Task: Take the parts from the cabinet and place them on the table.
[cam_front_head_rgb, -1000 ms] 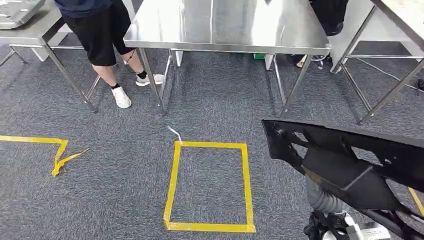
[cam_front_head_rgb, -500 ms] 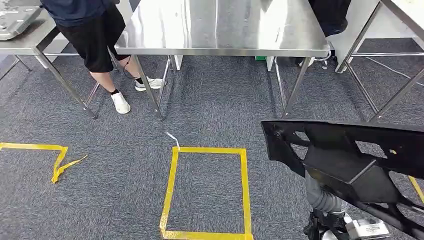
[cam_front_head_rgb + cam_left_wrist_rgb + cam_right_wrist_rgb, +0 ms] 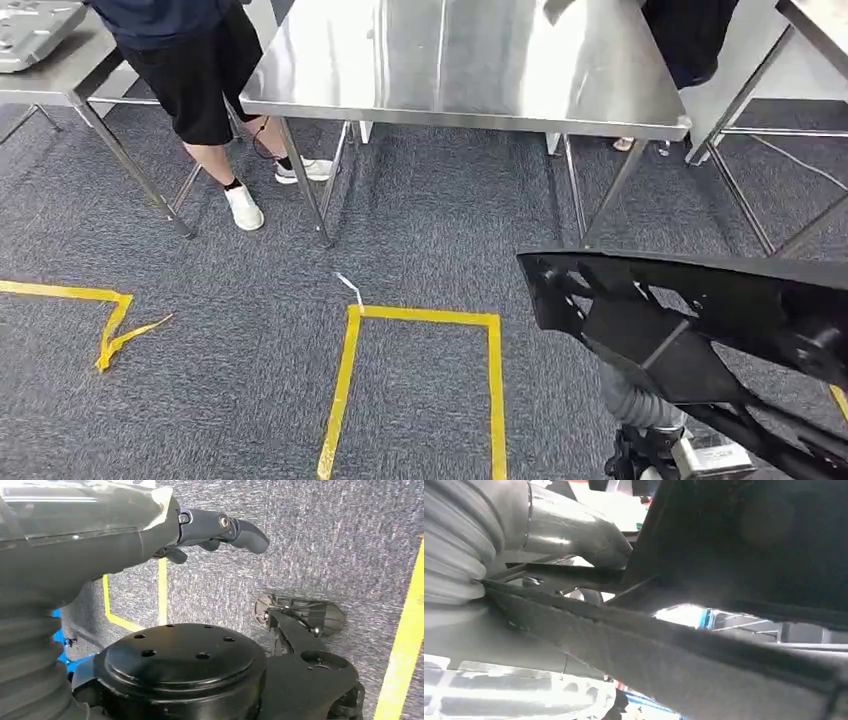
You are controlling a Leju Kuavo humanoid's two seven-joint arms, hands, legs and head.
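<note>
A large black plastic part (image 3: 700,330), flat and ribbed with cut-out openings, is carried at the 4 o'clock position of the head view, held level above the grey carpet (image 3: 250,270). In the right wrist view the right hand (image 3: 574,540) is seen pressed against the part's underside, the grey thumb lying along a rib; the part is held by this hand, though the darker fingers are hidden behind it and their exact position cannot be told. In the left wrist view the left hand (image 3: 220,530) is seen hanging above the carpet with nothing in it, its dark fingers (image 3: 245,532) curled inward. A stainless steel table (image 3: 460,60) is located at 12 o'clock, well apart from the part. A rectangle of yellow tape (image 3: 420,385) is marked on the carpet at 6 o'clock, between the robot and the table. A person (image 3: 200,70) in black shorts and white shoes is positioned at 11 o'clock, just beside the table's corner leg.
</note>
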